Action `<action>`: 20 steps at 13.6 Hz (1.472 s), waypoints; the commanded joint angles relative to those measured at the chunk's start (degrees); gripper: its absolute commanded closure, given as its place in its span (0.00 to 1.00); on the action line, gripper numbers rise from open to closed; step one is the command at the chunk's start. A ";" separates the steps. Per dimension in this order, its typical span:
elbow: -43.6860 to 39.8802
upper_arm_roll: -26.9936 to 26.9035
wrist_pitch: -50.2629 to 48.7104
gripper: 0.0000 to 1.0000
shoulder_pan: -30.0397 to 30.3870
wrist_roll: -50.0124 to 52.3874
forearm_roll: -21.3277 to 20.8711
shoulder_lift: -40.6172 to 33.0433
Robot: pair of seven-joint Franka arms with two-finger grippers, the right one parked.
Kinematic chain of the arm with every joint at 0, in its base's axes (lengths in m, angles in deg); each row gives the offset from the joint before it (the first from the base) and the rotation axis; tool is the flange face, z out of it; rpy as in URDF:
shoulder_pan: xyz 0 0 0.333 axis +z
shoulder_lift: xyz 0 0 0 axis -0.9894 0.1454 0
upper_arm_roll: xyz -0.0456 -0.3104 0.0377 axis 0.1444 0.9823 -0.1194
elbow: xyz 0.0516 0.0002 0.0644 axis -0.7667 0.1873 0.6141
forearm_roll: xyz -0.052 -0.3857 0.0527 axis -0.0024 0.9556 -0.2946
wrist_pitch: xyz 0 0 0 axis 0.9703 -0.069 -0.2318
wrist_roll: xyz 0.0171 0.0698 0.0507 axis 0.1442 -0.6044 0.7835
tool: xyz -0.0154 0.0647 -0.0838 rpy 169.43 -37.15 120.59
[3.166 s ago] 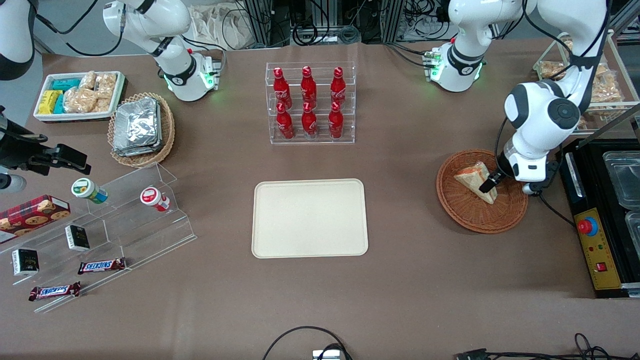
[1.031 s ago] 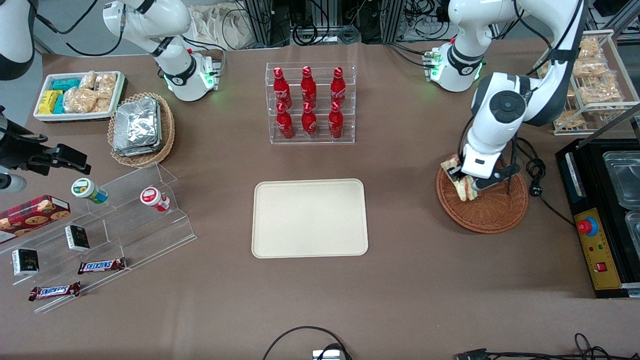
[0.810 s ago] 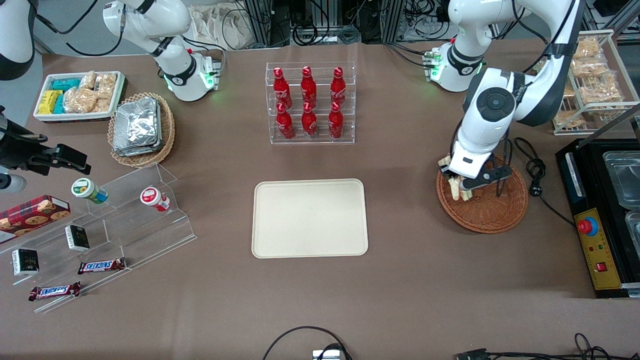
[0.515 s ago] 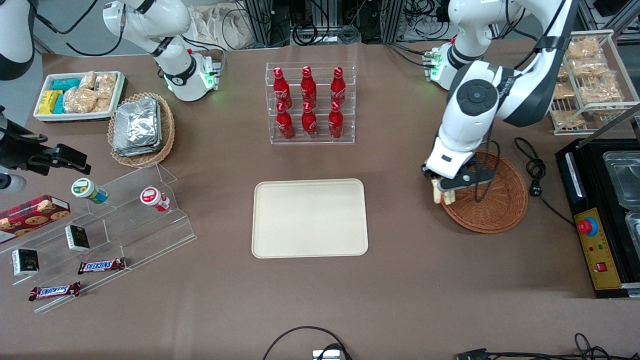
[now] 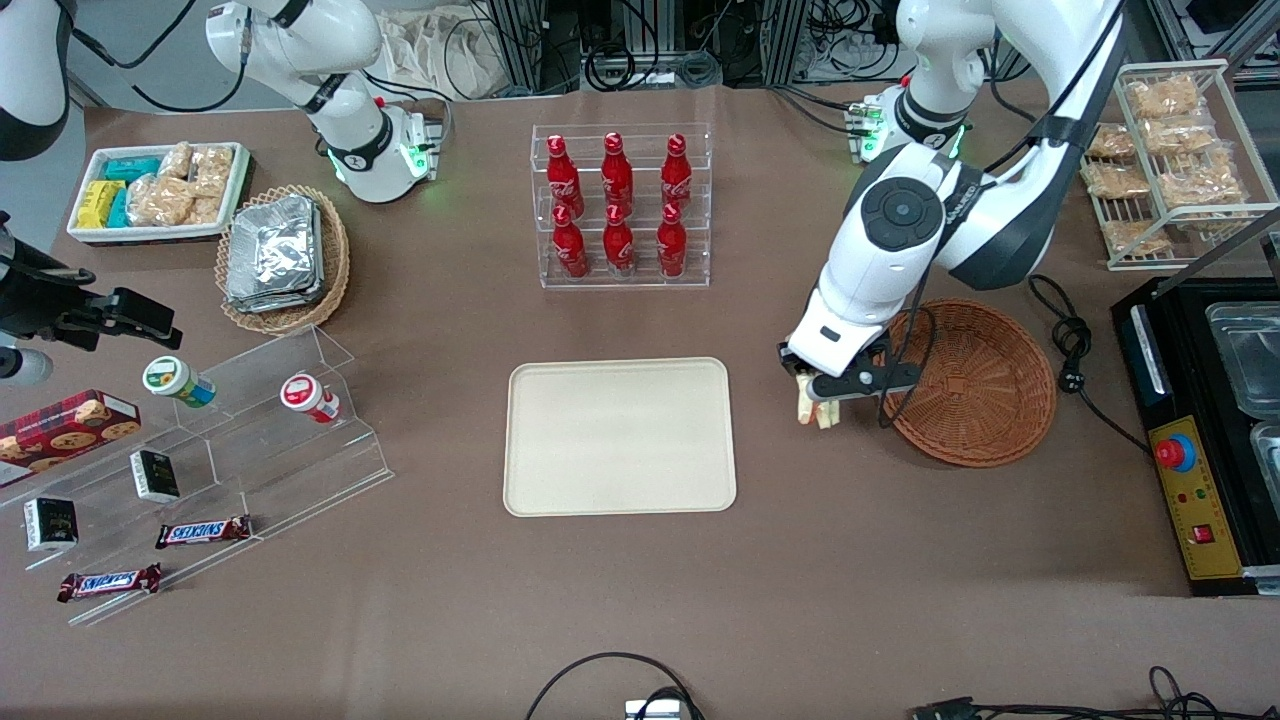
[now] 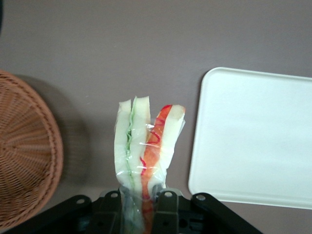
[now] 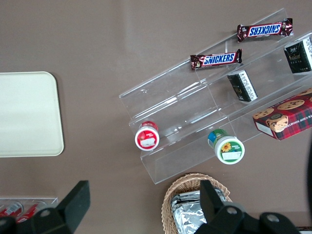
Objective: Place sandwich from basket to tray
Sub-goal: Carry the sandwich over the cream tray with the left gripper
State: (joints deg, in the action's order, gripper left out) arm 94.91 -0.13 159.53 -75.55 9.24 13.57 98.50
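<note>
While gripper [image 5: 818, 400] holds sandwich [image 6: 146, 146], wrappers [image 7: 216, 59] read SNICKERS.

Two brown chocolate bars [image 7: 216, 59] lying on the clear stepped acrylic stand [image 7: 195, 105] read "SNICKERS" in blue letters on white. The flat red tartan box [image 7: 285, 119] printed with biscuits carries white lettering that seems to read "CHIP SHORTBREAD". The left arm's gripper [image 5: 822, 397] bears no readable marking.
</note>
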 commanded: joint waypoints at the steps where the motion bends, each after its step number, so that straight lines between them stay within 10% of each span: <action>1: -5.90 2.53 -1.60 0.84 -2.46 5.33 -6.76 6.42; 8: -17.06 2.09 -1.69 0.81 -11.00 5.52 -15.04 18.64; 20: -25.95 -3.01 -0.98 0.81 -18.22 6.57 -15.31 32.53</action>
State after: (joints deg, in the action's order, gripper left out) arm 71.70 -2.70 159.55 -92.41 14.69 -0.56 128.85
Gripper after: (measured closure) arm 0.806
